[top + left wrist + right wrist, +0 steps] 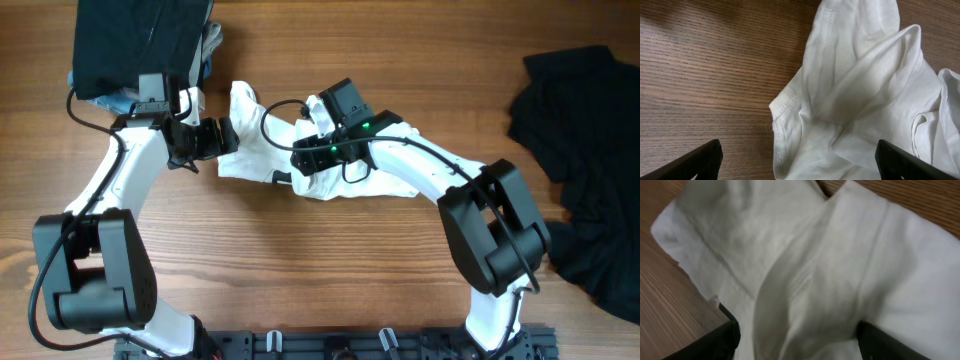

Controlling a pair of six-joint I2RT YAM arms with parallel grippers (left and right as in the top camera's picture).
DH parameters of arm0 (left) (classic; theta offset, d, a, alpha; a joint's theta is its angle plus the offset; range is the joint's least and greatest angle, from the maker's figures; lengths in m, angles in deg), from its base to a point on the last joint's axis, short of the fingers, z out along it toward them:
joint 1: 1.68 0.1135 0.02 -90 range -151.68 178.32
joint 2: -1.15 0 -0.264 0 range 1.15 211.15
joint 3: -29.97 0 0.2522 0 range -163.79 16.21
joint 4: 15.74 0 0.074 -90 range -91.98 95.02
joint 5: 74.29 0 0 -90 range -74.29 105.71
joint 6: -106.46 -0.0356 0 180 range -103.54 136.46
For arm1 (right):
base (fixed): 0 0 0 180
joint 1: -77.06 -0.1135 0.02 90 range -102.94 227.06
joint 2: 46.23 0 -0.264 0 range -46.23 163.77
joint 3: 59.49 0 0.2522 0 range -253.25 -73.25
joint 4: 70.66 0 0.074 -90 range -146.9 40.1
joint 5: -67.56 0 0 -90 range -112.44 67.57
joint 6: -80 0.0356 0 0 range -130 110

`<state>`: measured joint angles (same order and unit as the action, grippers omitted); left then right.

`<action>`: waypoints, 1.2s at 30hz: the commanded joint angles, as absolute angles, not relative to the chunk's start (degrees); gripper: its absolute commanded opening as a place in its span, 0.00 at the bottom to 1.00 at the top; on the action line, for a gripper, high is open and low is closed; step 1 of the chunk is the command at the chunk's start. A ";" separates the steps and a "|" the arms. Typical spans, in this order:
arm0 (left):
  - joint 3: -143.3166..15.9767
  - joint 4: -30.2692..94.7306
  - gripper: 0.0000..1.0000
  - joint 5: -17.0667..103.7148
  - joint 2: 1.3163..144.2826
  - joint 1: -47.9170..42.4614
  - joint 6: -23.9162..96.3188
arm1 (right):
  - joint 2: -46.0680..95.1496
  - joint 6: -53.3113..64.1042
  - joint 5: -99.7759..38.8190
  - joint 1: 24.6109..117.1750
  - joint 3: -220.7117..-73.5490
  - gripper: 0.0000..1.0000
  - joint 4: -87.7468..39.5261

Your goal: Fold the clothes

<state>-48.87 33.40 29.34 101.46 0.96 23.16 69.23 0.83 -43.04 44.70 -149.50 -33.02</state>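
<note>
Wood-grain counter (330,270) fills the overhead view, with a dark garment pile (140,45) at the top left and a black garment (585,150) at the right edge. The left arm (115,175) rises from the near edge and bends right at the wrist. The right arm (420,165) arcs up and to the left. The white T-shirt (255,150) lies crumpled between them, the left jaws at its left edge and the right jaws over its middle.

From the left wrist, the left jaws stand released, fingers (702,160) wide apart. A hemmed fold of the T-shirt (855,100) lies on the counter ahead of them and between them.

From the right wrist, the right jaws are parted too, fingers (715,342) low at either side. Creased T-shirt (805,265) cloth runs between them, and they are not clamped on it.
</note>
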 commanded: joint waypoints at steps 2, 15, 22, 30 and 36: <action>-48.39 33.40 0.97 30.25 102.10 1.17 22.66 | 69.73 0.70 -39.84 42.47 -149.52 0.76 -33.56; -48.39 33.42 0.97 30.25 102.10 1.17 22.66 | 73.03 6.51 -28.37 37.44 -149.52 0.55 -33.08; -48.39 33.38 0.98 30.25 102.10 1.17 22.66 | 71.15 6.58 -29.22 38.36 -149.55 0.33 -30.61; -48.39 33.38 0.98 30.25 102.10 1.17 22.66 | 65.60 6.38 -29.55 40.70 -149.55 0.29 -29.80; -48.39 33.60 0.97 30.25 102.10 1.15 22.66 | 65.69 3.10 -34.49 40.92 -149.52 0.09 -28.32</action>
